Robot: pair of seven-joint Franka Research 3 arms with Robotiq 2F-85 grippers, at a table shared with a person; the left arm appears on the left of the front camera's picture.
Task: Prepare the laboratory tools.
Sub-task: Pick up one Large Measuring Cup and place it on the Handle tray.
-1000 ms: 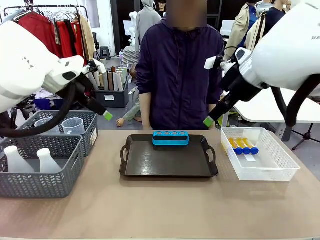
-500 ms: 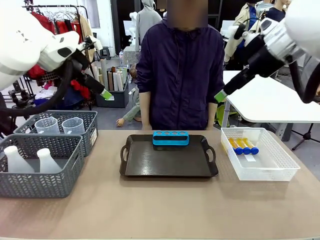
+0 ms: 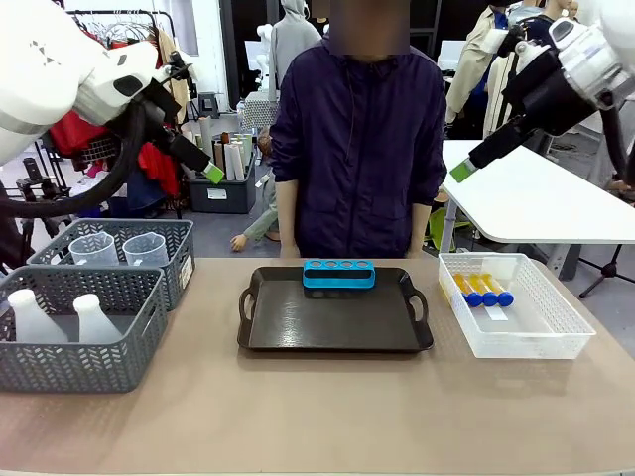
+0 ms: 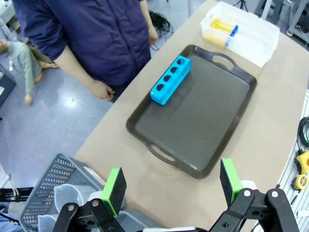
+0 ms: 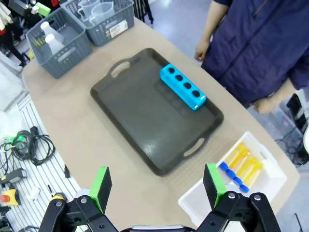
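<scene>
A low blue four-hole rack stands at the far edge of a dark tray at the table's middle. Blue-capped amber tubes lie in the white mesh basket on the right. Two clear beakers and two white conical flasks sit in grey baskets on the left. My left gripper hangs open and empty high above the table's left side, its green pad pointing down. My right gripper is open and empty too, high on the right, with a green pad.
A person in a dark blue jacket stands at the far edge behind the tray, hands low by the table edge. The near grey basket and far grey basket line the left side. Bare tabletop lies in front.
Both arms have lifted up from the table. The right gripper rose up and to the right, the left rose almost straight up. Nothing on the table moved.
</scene>
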